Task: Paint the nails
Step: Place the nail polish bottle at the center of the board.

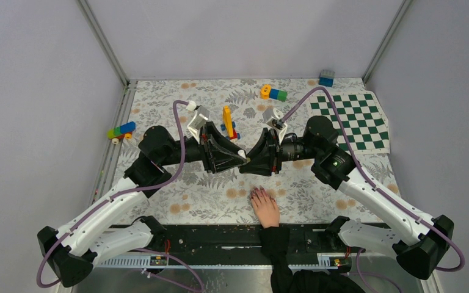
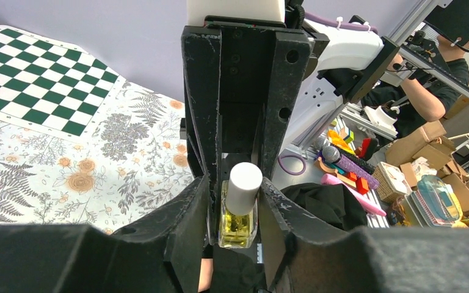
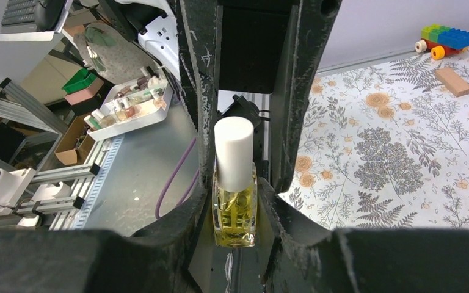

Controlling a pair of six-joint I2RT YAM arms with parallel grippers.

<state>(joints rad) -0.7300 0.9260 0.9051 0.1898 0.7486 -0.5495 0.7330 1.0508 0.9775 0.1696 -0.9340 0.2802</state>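
From above, our left gripper [image 1: 239, 157] and right gripper [image 1: 250, 162] meet mid-table; the nails [image 1: 257, 193] lie just nearer, on the floral mat [image 1: 207, 201]. Left wrist: fingers [image 2: 186, 238] closing on the polish bottle [image 2: 239, 221]. Right wrist: fingers closed on it, white cap [image 3: 233, 152] on. We judge painting not begun.

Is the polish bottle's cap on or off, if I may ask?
On: the white cap sits on the bottle in both wrist views.
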